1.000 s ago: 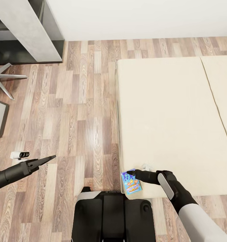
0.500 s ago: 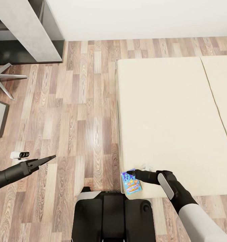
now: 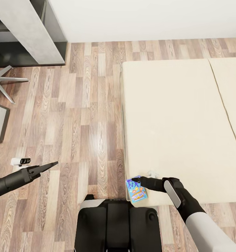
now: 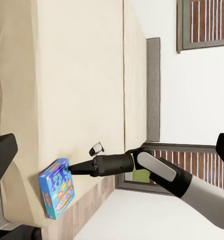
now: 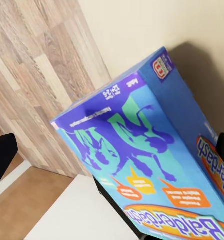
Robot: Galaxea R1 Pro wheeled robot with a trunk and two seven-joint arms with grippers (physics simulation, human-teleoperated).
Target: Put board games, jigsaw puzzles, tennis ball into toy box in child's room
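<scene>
Head view: the blue board game (image 3: 136,189) sits at the near left corner of the bed (image 3: 181,126), with the right gripper (image 3: 135,180) at its far right corner, fingers clamped on it. The left gripper (image 3: 52,164) hangs over the wood floor (image 3: 79,115), fingers wide apart. Left wrist view: the box (image 4: 57,188) overhangs the mattress edge (tilted slightly). Right wrist view: the box's printed lid (image 5: 156,175) looms between the fingers.
</scene>
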